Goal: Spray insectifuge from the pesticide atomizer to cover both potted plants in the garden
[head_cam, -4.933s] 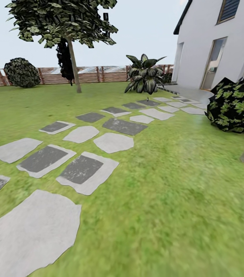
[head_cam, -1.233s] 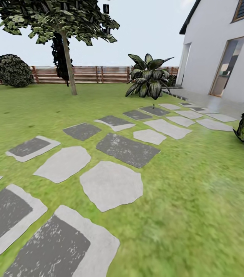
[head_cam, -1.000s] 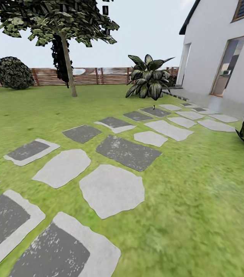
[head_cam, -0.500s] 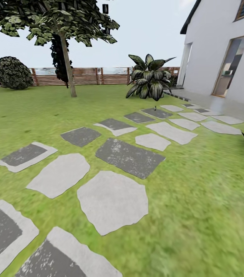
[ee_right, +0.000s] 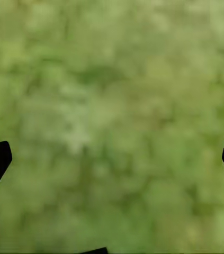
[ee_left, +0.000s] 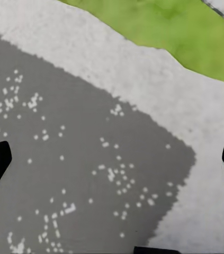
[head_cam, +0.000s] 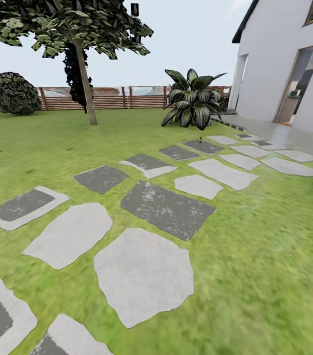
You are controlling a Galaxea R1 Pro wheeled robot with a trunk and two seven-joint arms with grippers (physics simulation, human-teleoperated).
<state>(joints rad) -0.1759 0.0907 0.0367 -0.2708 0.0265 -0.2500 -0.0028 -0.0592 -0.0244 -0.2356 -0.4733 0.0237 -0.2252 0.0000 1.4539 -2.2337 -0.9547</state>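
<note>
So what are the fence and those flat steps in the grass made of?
The fence looks like brown wood: thin horizontal slats between posts, matte. The stepping stones look like rough stone or concrete: pale grey with ragged edges, some with dark speckled tops, not shiny.

Plenty of open green lawn [head_cam: 264,256] and flat grey stepping stones [head_cam: 144,276] ahead, while the thin-trunked leafy tree [head_cam: 85,84], round dark bush and big broad-leaved dark plant [head_cam: 191,101] block the fence edge.

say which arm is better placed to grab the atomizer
Right, marginally: the pesticide atomizer stands far ahead, right of centre. Both are open: left end effector over a stepping stone, right end effector over grass.
</note>
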